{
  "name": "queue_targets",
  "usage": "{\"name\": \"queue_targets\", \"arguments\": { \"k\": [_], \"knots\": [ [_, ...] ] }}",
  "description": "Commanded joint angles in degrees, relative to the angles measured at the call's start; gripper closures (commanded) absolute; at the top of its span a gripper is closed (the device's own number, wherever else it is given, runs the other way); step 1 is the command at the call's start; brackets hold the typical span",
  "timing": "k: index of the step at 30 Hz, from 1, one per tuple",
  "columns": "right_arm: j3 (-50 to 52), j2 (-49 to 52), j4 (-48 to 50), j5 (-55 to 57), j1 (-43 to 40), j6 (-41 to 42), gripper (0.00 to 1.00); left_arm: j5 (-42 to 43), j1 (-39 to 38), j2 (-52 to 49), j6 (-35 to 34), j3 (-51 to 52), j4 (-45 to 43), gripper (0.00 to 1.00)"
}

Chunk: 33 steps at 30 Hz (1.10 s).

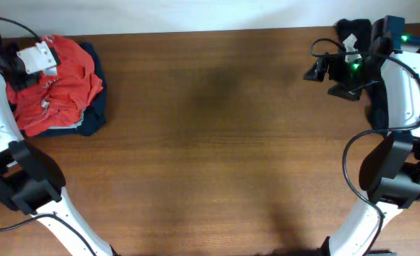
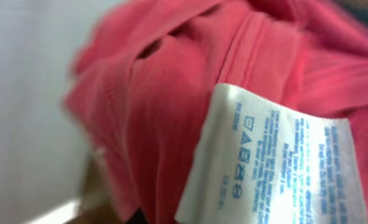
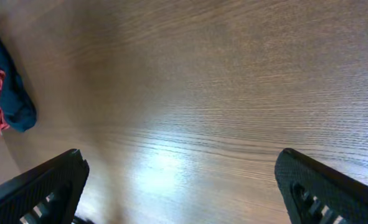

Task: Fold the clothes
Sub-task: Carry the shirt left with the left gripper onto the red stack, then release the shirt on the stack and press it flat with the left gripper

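Left claw (image 1: pixel 38 58) is up above the clothes (image 1: pixel 67 92), far-left corner of the tabletop (image 1: pixel 217 142). Its fingers are hidden by red fabric, so can't tell the grip. Right claw (image 3: pixel 180 180) is spread wide, holding nothing.

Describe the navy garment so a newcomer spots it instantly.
On the wooden table, find the clothes pile at the far left. The navy garment is its bottom layer, showing along the right and near edges, dark under the crumpled orange-red T-shirt.

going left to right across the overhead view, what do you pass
orange-red T-shirts → navy garment under them → bare wooden table → right gripper, open → black garment
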State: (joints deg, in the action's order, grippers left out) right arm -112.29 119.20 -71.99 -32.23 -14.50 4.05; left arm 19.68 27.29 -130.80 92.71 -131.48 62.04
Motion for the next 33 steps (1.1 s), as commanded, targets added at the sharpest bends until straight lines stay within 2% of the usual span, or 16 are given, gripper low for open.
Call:
{"name": "queue_targets", "arguments": {
  "k": [1,7,8,10,12,21,25,30,33],
  "knots": [
    [-0.48,-0.66,0.17,-0.15,1.01,-0.63,0.01,0.46,0.26,-0.68,0.85,-0.55,4.22,1.00],
    [-0.48,-0.66,0.17,-0.13,1.49,-0.63,0.01,0.52,0.26,-0.68,0.81,-0.55,12.85,0.99],
    [-0.48,-0.66,0.20,-0.13,1.68,-0.63,0.01,0.55,0.26,-0.68,0.81,-0.55,14.58,0.84],
    [-0.48,-0.66,0.39,-0.13,1.92,-0.63,0.01,0.57,0.26,-0.68,0.79,-0.55,16.37,0.01],
    [-0.48,-0.66,0.68,-0.13,2.16,-0.63,0.01,1.27,0.26,-0.68,-1.62,-0.55,17.33,0.01],
    [-0.48,-0.66,0.85,-0.13,2.86,-0.66,0.01,3.98,0.26,-0.66,-26.12,-0.57,14.84,0.01],
    [-0.48,-0.66,0.85,-0.13,2.97,-0.66,0.01,8.20,0.26,-0.66,-35.43,-0.59,14.95,0.01],
    [-0.48,-0.66,0.85,-0.15,2.97,-0.63,0.01,12.72,0.26,-0.66,-43.30,-0.59,15.78,0.01],
    [-0.48,-0.66,0.85,-0.13,2.97,-0.63,0.01,14.12,0.26,-0.66,-45.09,-0.59,18.36,0.01]
  ]
}}
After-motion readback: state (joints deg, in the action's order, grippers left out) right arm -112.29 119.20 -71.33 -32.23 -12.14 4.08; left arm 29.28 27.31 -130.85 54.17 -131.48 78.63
